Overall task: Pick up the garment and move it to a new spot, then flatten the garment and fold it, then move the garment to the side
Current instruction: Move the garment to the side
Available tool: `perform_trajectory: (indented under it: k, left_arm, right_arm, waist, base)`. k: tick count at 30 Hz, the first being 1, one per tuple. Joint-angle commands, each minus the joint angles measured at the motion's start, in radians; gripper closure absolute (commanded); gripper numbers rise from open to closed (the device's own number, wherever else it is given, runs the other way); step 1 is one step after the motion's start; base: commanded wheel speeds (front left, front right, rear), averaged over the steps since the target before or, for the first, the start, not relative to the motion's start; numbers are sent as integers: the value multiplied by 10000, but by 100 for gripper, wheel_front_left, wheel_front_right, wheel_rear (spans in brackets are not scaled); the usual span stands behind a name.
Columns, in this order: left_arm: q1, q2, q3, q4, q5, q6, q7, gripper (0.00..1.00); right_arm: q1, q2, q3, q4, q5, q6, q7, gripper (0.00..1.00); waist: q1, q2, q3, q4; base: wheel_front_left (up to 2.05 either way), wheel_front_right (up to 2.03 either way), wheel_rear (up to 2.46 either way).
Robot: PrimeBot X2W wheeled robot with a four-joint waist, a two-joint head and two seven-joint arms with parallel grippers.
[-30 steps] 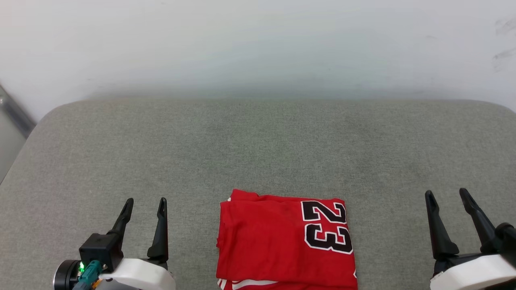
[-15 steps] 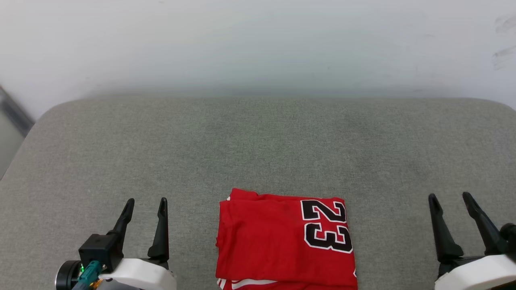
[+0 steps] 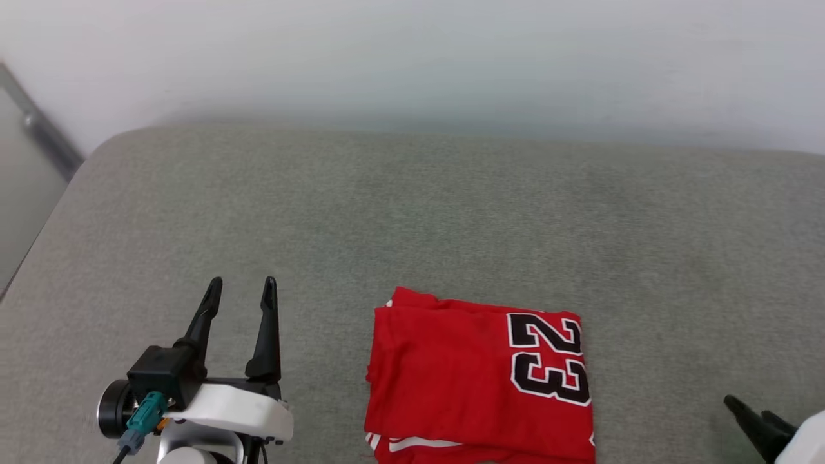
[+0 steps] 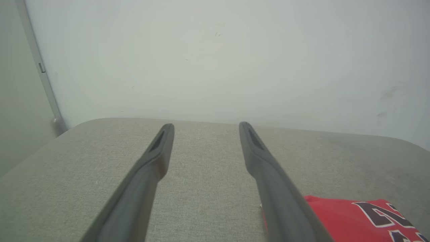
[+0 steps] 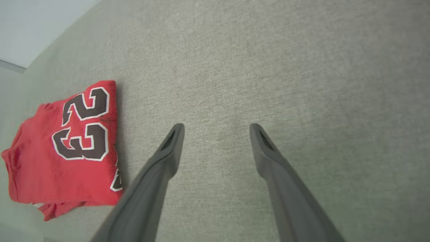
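Note:
The garment (image 3: 477,377) lies folded into a red rectangle near the front edge of the grey cushion, its black "23" facing up on the right half and a strip of white trim at the bottom. It also shows in the left wrist view as the garment (image 4: 352,218) and in the right wrist view as the garment (image 5: 63,144). My left gripper (image 3: 242,287) stands open to its left, apart from the cloth, nothing between the fingers (image 4: 161,151). My right gripper (image 3: 751,412) sits at the lower right corner, open in the right wrist view (image 5: 216,129) and empty.
The grey fabric cushion (image 3: 412,212) stretches wide behind and on both sides of the shirt. A pale wall (image 3: 412,58) rises at its far edge. A grey vertical strip (image 3: 38,122) runs along the wall at the far left, past the cushion's rounded corner.
The whole head view has shifted, so the camera moved: the shirt now sits further right in it. My left gripper shows higher, my right gripper has dropped toward the bottom right corner.

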Motion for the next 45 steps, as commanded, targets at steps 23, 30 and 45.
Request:
perform_trajectory:
  k: [23, 30, 45]
  left_arm:
    - [-795, -588, -115, 368, 372, -431, -94, 0]
    - [-402, -391, 22, 282, 400, -400, -85, 0]
    - [-930, -130, -101, -443, 654, -432, 108, 0]
  right_arm:
    - [-2593, 760, 2259, 2512, 3831, -2, 1892, 100]
    - [-2794, -326, 3940, 2340, 1886, -2, 723, 100]
    - [-4883, -1236, 5419, 3493, -952, -2, -274, 100]
  waist:
    - [0, -1, 974, 1440]
    - [0, -1, 376, 511]
    - [0, -1, 1448, -3071]
  base:
    - [0, 0, 0]
    - [0, 0, 0]
    - [0, 0, 0]
